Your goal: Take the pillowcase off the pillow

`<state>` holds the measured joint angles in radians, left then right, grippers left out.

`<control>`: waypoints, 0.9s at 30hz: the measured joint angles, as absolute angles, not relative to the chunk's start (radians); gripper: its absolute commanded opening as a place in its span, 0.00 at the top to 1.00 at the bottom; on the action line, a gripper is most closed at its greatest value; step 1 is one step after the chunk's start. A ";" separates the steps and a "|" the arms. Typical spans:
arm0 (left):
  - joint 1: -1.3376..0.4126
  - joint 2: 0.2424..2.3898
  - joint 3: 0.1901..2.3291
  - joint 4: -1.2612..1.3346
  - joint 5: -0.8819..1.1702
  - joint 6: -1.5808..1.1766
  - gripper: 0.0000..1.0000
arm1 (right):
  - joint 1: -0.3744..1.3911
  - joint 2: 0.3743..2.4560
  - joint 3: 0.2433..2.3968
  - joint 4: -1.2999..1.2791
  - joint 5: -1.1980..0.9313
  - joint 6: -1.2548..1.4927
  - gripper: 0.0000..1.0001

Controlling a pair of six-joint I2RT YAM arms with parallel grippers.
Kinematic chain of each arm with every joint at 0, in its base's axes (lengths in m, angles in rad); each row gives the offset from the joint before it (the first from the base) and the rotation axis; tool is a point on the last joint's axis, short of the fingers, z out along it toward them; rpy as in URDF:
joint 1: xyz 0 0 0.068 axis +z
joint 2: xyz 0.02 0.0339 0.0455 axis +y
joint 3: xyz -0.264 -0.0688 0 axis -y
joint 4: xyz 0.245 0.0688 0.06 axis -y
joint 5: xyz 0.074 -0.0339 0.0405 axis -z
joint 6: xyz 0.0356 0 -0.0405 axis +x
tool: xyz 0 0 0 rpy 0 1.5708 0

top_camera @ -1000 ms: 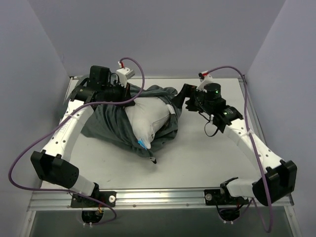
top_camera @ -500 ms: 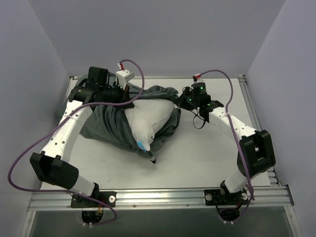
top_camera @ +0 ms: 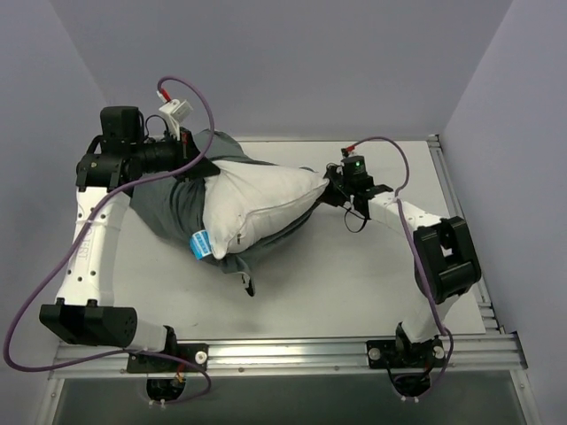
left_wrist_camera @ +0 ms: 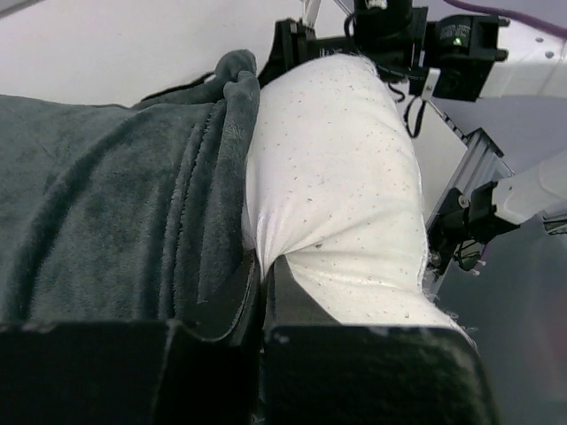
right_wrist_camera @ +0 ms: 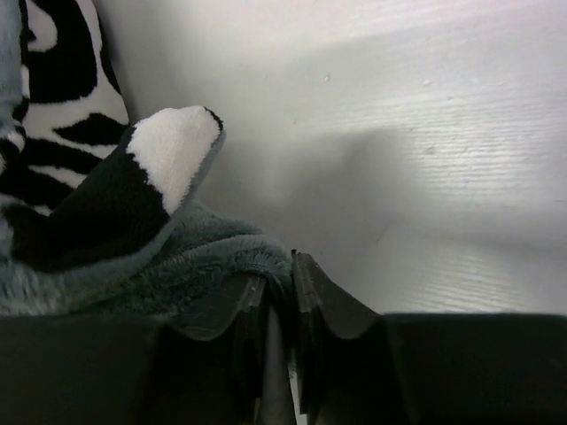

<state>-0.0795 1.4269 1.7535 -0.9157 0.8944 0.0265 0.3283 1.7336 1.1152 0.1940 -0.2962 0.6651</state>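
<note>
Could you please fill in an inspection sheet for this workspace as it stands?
Surface: white table, metal rail along the near edge.
Job's things: white pillow partly out of the grey pillowcase, which bunches toward the left arm; blue tag showing.
Clutter: nothing seen.
Tools: left tool shut on the pillow at the pillowcase's edge; right tool shut on the pillowcase.
Cables: purple cable arching over each arm.
Surroundings: plain lavender walls on three sides.
</note>
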 measured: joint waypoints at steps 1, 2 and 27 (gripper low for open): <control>-0.084 1.431 1.753 -0.900 0.886 0.007 0.98 | 0.342 1.734 1.116 0.189 -0.285 0.659 0.57; -0.101 1.435 1.754 -0.886 0.860 -0.001 0.98 | 0.358 1.733 1.120 0.174 -0.268 0.643 0.41; -0.446 1.670 1.755 -0.735 0.440 -0.076 0.98 | 0.526 1.131 0.926 0.073 -0.117 0.966 0.00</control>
